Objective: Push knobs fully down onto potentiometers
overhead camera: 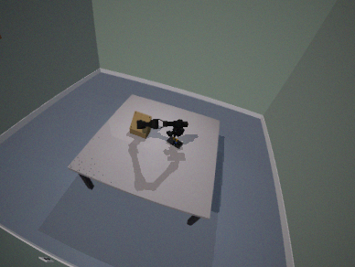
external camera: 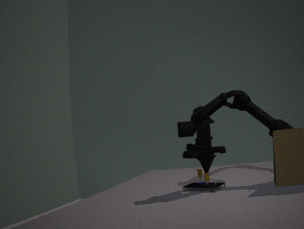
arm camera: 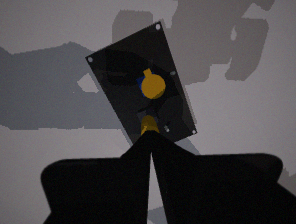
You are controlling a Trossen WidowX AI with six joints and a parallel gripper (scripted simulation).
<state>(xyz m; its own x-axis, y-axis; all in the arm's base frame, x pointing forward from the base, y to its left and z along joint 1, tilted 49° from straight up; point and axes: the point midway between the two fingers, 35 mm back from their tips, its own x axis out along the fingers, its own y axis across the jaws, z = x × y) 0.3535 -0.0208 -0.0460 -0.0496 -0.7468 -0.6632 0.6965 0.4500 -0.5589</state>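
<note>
The dark circuit board (overhead camera: 177, 144) (external camera: 217, 184) (arm camera: 162, 50) stands low on the table. A yellow knob (external camera: 199, 172) (arm camera: 153, 86), wide and round on top with a pointer, stands high on a thin shaft; blue shows beside it in the wrist view. A second, narrower yellow knob (external camera: 207, 177) (arm camera: 148, 123) stands lower, nearer the board. My gripper (external camera: 206, 171) (arm camera: 149, 134) is shut, pointing straight down, its tips at the top of the narrower knob, not around it. Whether the tips touch it, and whether it sits against its potentiometer, I cannot tell.
A tan box (overhead camera: 140, 124) (external camera: 289, 157) stands by the arm's base, well to one side of the board. The arm arches from it over the table (overhead camera: 110, 160). The wide knob stands close beside my fingertips.
</note>
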